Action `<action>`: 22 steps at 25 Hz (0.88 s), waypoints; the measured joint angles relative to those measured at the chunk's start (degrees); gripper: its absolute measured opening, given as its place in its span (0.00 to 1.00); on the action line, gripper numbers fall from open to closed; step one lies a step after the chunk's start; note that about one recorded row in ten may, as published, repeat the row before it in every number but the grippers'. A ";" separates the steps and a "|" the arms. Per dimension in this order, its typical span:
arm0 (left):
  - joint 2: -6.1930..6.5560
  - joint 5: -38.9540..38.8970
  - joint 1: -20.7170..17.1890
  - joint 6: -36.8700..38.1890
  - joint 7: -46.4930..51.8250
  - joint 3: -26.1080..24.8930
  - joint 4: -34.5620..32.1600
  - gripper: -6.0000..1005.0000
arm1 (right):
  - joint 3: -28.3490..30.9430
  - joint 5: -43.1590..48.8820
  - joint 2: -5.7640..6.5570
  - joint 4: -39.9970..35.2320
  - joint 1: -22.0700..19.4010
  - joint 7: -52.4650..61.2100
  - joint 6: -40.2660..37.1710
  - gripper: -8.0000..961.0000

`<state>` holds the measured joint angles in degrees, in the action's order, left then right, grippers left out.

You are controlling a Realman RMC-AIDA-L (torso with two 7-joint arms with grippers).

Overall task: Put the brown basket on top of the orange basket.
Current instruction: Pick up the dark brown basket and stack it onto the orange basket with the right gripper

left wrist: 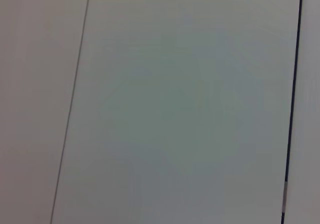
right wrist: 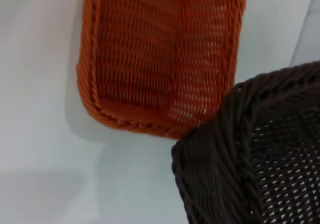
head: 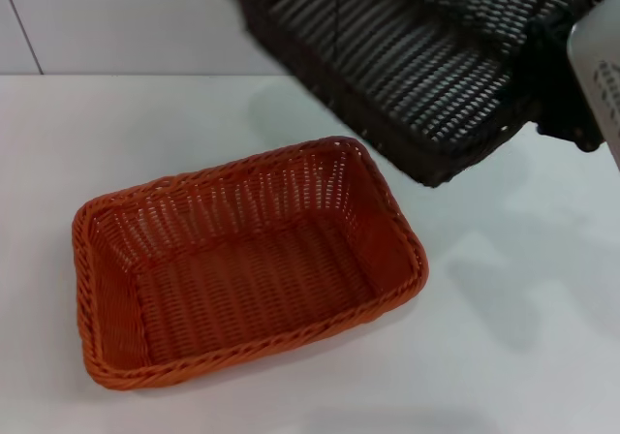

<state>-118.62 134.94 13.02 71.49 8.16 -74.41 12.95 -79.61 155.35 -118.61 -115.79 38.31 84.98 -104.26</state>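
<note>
Dark wicker hangs tilted over the far right of the surface — the brown basket, carried by the right gripper, whose grip I cannot tell. Its long axis runs diagonally, at a clear angle to the orange basket; lowered aslant, it could catch the orange rim.

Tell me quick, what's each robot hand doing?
Left tool: not in view.
Right tool: carrying the brown basket in the air; fingers can't be told.

A light grey arm casing with faint dark markings
</note>
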 joint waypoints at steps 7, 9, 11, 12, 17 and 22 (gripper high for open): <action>0.08 -0.02 -0.10 -0.04 -0.02 -0.50 -0.20 0.77 | 1.26 -9.34 0.15 -0.84 -0.41 -10.87 0.71 0.16; 0.07 -0.03 -0.10 -0.05 -0.19 -0.66 -0.22 0.77 | 1.73 -11.09 0.44 0.37 -0.04 -13.87 0.35 0.16; 0.03 -0.03 -0.03 -0.05 -0.29 -0.66 -0.14 0.77 | 2.96 -13.16 0.84 1.97 0.33 -17.03 0.00 0.16; 0.03 -0.03 0.04 -0.05 -0.27 -0.67 -0.08 0.77 | 4.29 -14.36 0.97 2.97 0.49 -19.48 0.05 0.16; 0.07 -0.03 -0.45 0.66 -0.29 -0.73 0.90 0.77 | 6.46 -15.86 0.74 4.12 0.08 -24.92 0.61 0.16; 0.15 -0.04 -0.69 0.79 -0.61 -1.11 0.84 0.76 | 6.69 -17.94 -0.19 4.14 -3.62 -34.03 4.90 0.16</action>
<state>-118.46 134.91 12.33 72.29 7.55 -75.52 13.79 -72.92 137.40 -118.80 -111.65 34.69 50.95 -99.36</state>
